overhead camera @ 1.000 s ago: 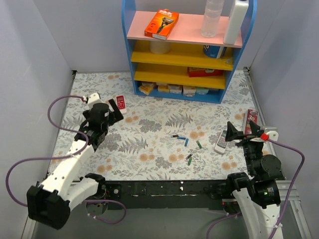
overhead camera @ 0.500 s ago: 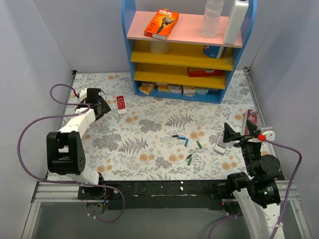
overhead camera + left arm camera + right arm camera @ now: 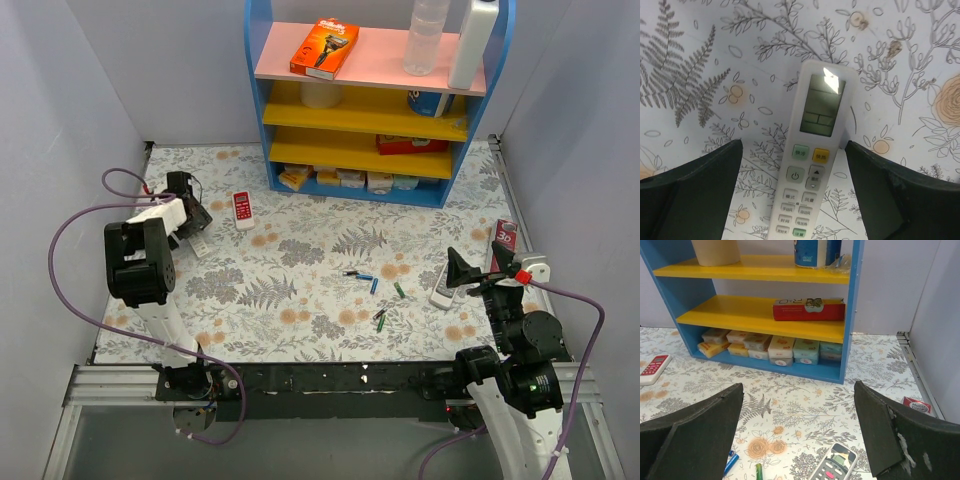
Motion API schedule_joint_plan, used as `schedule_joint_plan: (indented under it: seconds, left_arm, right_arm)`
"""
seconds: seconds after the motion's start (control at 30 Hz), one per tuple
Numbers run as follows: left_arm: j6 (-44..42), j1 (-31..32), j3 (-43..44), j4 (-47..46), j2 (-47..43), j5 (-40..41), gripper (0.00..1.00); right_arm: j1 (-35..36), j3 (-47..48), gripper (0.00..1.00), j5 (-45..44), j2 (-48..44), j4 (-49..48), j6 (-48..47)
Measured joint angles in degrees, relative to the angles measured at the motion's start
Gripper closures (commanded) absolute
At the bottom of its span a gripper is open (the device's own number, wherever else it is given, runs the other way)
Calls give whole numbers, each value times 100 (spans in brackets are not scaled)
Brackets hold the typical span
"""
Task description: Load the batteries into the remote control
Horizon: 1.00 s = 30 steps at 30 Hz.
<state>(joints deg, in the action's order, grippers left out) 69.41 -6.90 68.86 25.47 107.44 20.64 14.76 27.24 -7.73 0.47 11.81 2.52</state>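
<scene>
The remote control (image 3: 445,285) is lying face up on the flowered tabletop (image 3: 290,300) over at the far left. The right pincer (image 3: 470,272) is hanging over at the right, jaws spread wide and holding nothing. The batteries (image 3: 374,284) are lying scattered near the middle of the tabletop, to the right of the remote control and apart from one another; I'm making out blue, green and dark ones. At the far left the left pincer (image 3: 792,150) is hanging with its jaws wide apart too, straddling the remote control and touching neither of its edges. A small red-and-white remote (image 3: 241,210) is lying nearby, in front of the blue shelf (image 3: 375,190). I'm judging the remote control to be light, stiff and rather slick plastic. It looks best pinched across its narrow width near the middle, on the long edges and clear of the buttons. It is going to need turning over to reach the back. The batteries are looking light, hard and round, so they are likely to roll away or squirt out of a pinch. Taking each one across its middle, jaws square to its length, seems safest. As far as I can tell, none is loaded yet.
</scene>
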Motion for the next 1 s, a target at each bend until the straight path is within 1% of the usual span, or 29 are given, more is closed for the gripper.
schedule_joint_plan:
  seconds: [0.03,0.07,0.13,0.37,0.4,0.5,0.6,0.7,0.8,0.87,0.93,1.0]
  left_arm:
    - [-7,4,0,7,57,-46,21]
    - [-33,9,15,-11,63,-70,27]
    - [-50,11,31,-31,92,-160,29]
    - [-146,22,42,-48,94,-378,52]
    - [-157,22,42,-50,92,-411,58]
    - [-162,35,35,-50,61,-612,67]
    - [-140,94,-85,-81,-59,-890,70]
    - [-94,216,-295,-61,-286,-1224,76]
    - [15,389,-490,-76,-588,-1589,77]
    - [146,490,-671,-188,-876,-1904,81]
    - [310,570,-962,-428,-1283,-2312,81]
    - [540,706,-1344,-782,-1777,-2771,85]
  right_arm:
    - [0,0,2,13,0,0,0]
    - [0,0,2,22,0,0,-2]
    - [0,0,2,42,0,0,-2]
    - [0,-2,2,63,0,2,-17]
    - [0,-2,2,74,0,2,-17]
    - [0,0,2,153,81,11,-11]
    - [0,50,2,199,352,129,26]
    - [0,197,2,219,710,343,109]
    - [0,420,2,282,1141,603,273]
    - [0,601,2,448,1451,809,358]
    - [0,752,2,691,1735,927,424]
    - [2,881,2,911,1976,1038,529]
